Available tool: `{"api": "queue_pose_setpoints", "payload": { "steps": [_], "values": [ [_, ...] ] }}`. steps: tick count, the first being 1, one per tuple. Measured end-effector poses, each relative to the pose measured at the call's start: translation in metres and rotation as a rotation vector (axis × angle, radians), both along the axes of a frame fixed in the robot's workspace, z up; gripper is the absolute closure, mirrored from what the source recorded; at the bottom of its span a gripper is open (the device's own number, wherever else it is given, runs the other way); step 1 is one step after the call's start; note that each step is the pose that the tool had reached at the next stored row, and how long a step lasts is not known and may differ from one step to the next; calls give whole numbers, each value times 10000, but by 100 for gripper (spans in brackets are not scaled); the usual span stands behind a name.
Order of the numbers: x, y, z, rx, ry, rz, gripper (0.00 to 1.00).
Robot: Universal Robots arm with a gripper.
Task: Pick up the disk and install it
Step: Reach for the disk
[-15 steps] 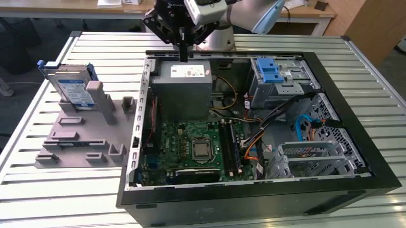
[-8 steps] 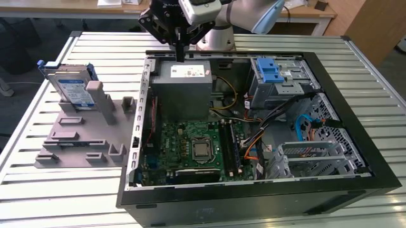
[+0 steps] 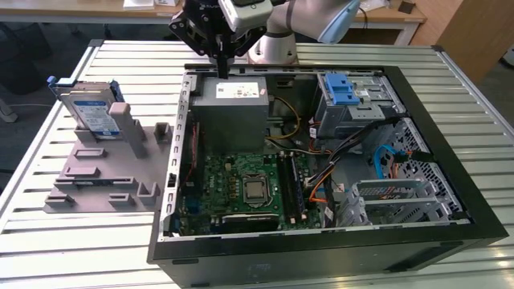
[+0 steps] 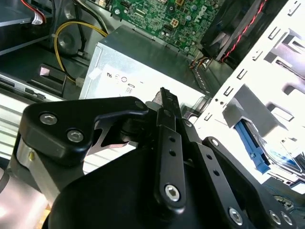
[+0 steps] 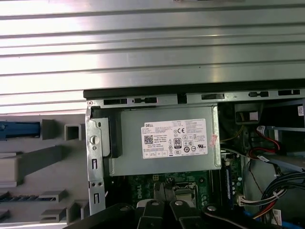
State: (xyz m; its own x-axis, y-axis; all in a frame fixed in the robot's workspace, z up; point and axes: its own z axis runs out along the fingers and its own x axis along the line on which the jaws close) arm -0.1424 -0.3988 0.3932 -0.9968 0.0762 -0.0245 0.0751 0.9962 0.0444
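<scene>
Disk (image 3: pixel 88 113) well apart from tool (image 3: pixel 221 73), seemingly closed

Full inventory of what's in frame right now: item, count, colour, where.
Disk, a flat rectangular hard drive: 1, silver with a blue-and-white label and blue frame, upright in the fixture at the exterior view's left.
Plastic holding fixture: 1, grey, on the table beside the case.
Open computer case: 1, black, lying on the table.
Metal power supply box: 1, grey with a white sticker, inside the case.
Circuit board: 1, green, on the case floor.
Ribbed plastic latch: 1, light blue, inside the case toward the exterior view's right.
Slatted metal table: 1, silver, under everything.
Gripper: 1, black, shut and empty, above the power supply box.
</scene>
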Motion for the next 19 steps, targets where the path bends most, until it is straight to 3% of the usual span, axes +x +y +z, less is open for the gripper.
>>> {"api": "queue_pose_setpoints", "payload": {
  "steps": [19],
  "values": [
    [-149,0,-7,0,5,0,89]
  ]
}}
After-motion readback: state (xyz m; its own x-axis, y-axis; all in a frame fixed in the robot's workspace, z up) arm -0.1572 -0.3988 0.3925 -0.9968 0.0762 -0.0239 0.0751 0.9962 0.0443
